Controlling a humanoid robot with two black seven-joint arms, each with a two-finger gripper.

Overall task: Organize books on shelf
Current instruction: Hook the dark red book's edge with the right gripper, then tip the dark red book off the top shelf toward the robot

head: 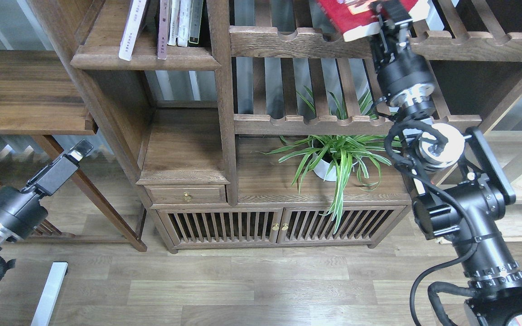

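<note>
My right gripper [387, 8] is at the top edge of the view, shut on the bright red book [348, 17]. It holds the book tilted above the front rail of the upper slatted rack [297, 43]. Most of the book is cut off by the frame. In the narrow bay at left the upper solid shelf [145, 59] carries thin white and dark-spined books [170, 27]. The solid shelf below it [184, 151] is bare. My left gripper [81, 150] hangs low at the left, shut and empty.
A potted spider plant [333, 158] stands on the cabinet top under the lower slatted rack [315, 123]. A small drawer [187, 195] and slatted cabinet doors [279, 225] sit below. A dark wooden table [25, 99] is at the far left.
</note>
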